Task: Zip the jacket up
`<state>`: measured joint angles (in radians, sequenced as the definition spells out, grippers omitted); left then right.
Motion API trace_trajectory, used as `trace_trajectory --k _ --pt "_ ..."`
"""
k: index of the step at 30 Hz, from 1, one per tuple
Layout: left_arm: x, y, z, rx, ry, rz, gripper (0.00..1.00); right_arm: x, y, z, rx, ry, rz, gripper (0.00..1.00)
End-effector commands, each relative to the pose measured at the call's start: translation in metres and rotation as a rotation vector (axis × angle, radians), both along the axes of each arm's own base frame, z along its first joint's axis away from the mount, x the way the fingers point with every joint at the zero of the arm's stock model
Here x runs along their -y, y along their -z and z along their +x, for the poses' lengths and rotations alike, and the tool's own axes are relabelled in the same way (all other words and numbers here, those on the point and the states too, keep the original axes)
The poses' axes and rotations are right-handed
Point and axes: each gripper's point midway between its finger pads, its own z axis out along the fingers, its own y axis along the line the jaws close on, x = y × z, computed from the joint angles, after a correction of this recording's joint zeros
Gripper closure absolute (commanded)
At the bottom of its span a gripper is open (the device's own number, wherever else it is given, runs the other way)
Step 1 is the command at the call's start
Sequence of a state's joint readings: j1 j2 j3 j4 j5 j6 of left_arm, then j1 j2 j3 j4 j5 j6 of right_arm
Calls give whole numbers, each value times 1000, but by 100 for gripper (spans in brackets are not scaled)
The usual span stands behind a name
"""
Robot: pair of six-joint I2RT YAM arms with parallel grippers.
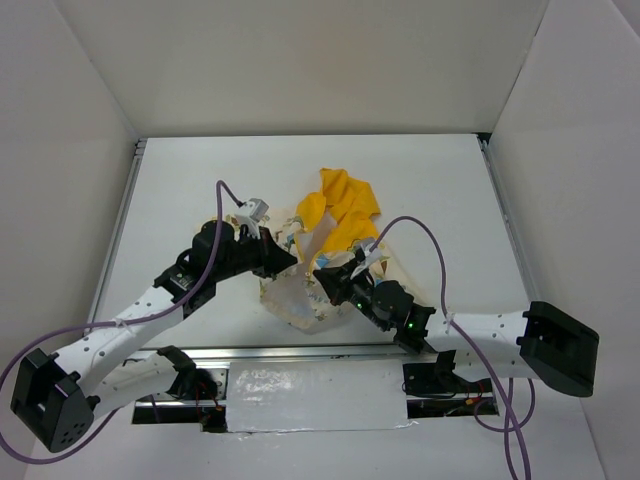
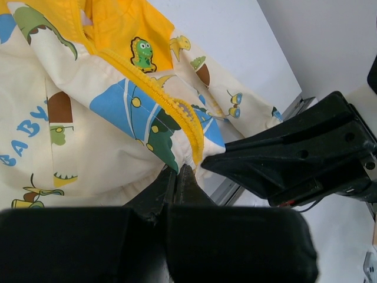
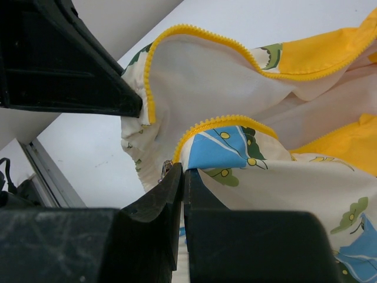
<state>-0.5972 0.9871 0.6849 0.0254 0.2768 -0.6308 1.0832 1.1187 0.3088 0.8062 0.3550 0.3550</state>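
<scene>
Gripping the jacket (image 1: 312, 240) at the near ends of its open yellow zipper (image 2: 168, 97), the left gripper (image 2: 177, 174) and right gripper (image 3: 183, 175) have jaws clamped on fabric.

Jacket (image 1: 320, 240): cream, cartoon-printed, yellow hood, whitish lining. Lies crumpled on table (image 1: 180, 200), front open, hood farthest back. Zipper (image 2: 171, 106) unzipped, yellow edges apart.

Bright even light, soft shadows; close fingers (image 2: 154, 194) blurred.
</scene>
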Motion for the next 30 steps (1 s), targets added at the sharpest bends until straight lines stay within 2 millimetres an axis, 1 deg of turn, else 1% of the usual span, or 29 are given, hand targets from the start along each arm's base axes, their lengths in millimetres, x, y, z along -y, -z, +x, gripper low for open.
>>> trace_trajectory --k 1,4,8,11,12,28,30 --pt "5 -4 -4 31 55 -6 100 0 -30 9 28 30 67 100" --pt "5 6 -5 -7 60 24 100 -2 -27 8 21 24 53 100" --pt "5 14 -6 -25 56 39 100 -6 -27 5 14 -1 66 100" --pt "5 15 -4 -24 54 46 100 -7 -26 5 8 -3 68 100" --pt "4 20 -6 -45 54 63 100 -8 -26 5 7 -7 65 100" --pt "7 27 -8 -60 70 64 100 -11 -20 3 5 -27 47 100" --pt "7 27 -8 -60 74 65 100 -11 -22 3 8 -25 52 100"
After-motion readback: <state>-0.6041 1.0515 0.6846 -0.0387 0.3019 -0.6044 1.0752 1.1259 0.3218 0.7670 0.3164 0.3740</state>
